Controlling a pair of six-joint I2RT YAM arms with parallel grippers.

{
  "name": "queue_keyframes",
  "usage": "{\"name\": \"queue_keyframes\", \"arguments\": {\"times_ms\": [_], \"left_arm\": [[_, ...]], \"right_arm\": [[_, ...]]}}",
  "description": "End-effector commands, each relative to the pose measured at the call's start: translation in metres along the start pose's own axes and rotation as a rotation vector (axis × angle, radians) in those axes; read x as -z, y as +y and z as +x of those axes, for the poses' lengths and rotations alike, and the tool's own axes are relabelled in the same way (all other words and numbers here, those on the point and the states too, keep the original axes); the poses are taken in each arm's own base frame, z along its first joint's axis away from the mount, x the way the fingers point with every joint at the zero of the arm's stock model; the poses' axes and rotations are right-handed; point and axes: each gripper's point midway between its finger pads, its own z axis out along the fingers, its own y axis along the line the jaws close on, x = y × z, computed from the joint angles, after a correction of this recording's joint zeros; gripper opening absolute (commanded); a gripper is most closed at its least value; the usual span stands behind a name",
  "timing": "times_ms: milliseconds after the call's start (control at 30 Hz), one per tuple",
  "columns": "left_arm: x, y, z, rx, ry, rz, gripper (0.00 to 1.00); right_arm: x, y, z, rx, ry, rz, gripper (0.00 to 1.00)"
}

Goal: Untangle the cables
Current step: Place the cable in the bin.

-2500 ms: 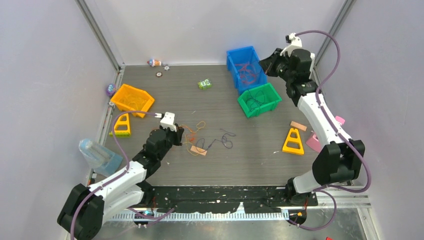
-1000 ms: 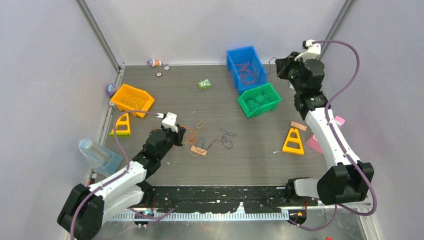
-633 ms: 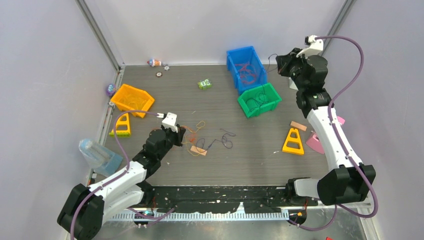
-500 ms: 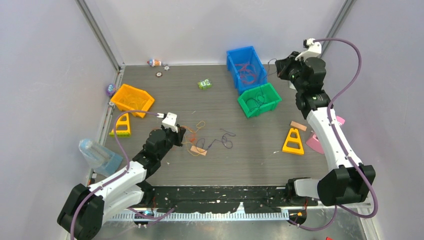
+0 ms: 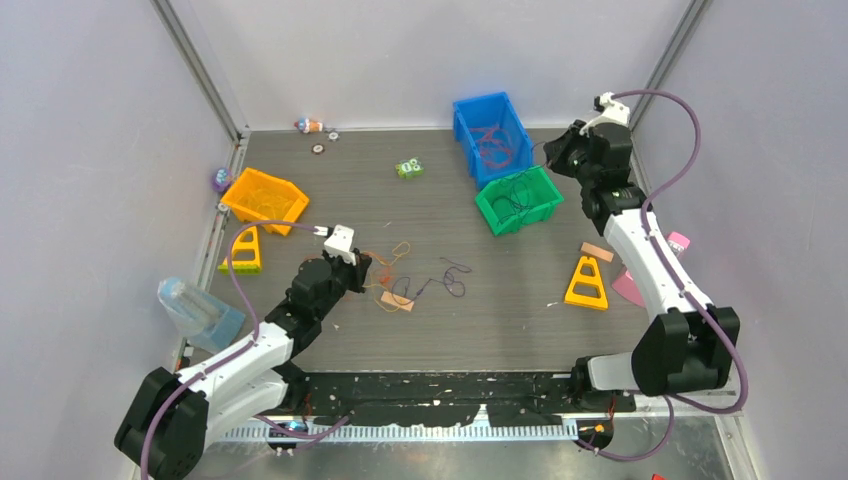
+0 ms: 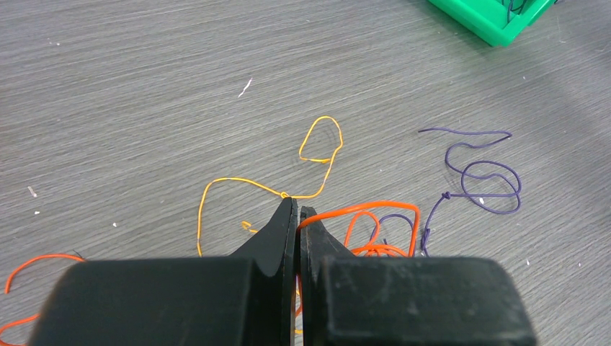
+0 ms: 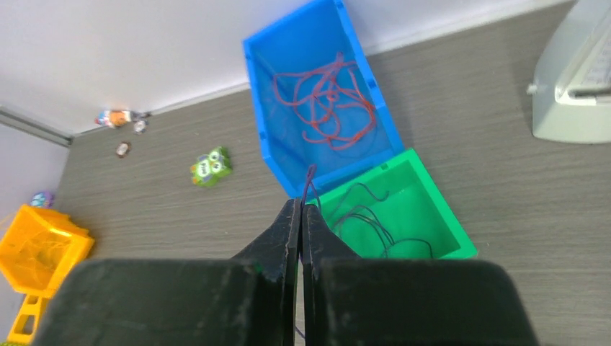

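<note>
A tangle of thin cables lies mid-table: a yellow-orange one (image 6: 320, 148), an orange-red one (image 6: 375, 207) and a dark purple one (image 6: 481, 171); in the top view the tangle (image 5: 402, 268) is beside my left gripper (image 5: 362, 268). My left gripper (image 6: 297, 207) is shut on the orange-red cable at the tangle's edge. My right gripper (image 7: 300, 205) is shut on a thin purple cable (image 7: 310, 180) and holds it above the green bin (image 7: 441, 210); in the top view the right gripper (image 5: 553, 158) is just right of that bin (image 5: 495, 218).
A blue bin (image 5: 463, 135) holds red cables, and the green bin holds dark ones. A yellow bin (image 5: 264, 198) stands at the left. Yellow triangles (image 5: 586, 283) (image 5: 245, 250), a wooden block (image 5: 597, 252), a pink piece (image 5: 628, 285), a green toy (image 5: 408, 168) and a clear bottle (image 5: 195, 310) lie around.
My right arm rose and swung right from the blue bin with the purple cable, then came down toward the green bin. My left arm has not moved.
</note>
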Motion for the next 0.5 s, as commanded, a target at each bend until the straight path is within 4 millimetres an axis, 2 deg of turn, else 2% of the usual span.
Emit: {"name": "queue_keyframes", "arguments": {"times_ms": [0, 167, 200, 433, 467], "left_arm": [[-0.001, -0.003, -0.013, -0.008, -0.048, 0.016, 0.0], [-0.001, -0.002, -0.013, -0.009, -0.047, 0.012, 0.0], [0.0, -0.001, -0.014, -0.008, -0.049, 0.01, 0.0], [0.0, -0.002, -0.013, -0.009, -0.049, 0.013, 0.0], [-0.001, -0.002, -0.013, -0.009, -0.048, 0.014, 0.0]], "right_arm": [[-0.018, -0.016, 0.005, -0.036, 0.02, 0.093, 0.05], [-0.037, -0.031, 0.012, -0.05, 0.062, 0.18, 0.05], [-0.041, -0.038, 0.018, -0.049, 0.079, 0.209, 0.05], [-0.054, -0.068, 0.024, -0.026, 0.059, 0.349, 0.05], [-0.059, -0.078, 0.029, -0.021, 0.065, 0.396, 0.05]]}}
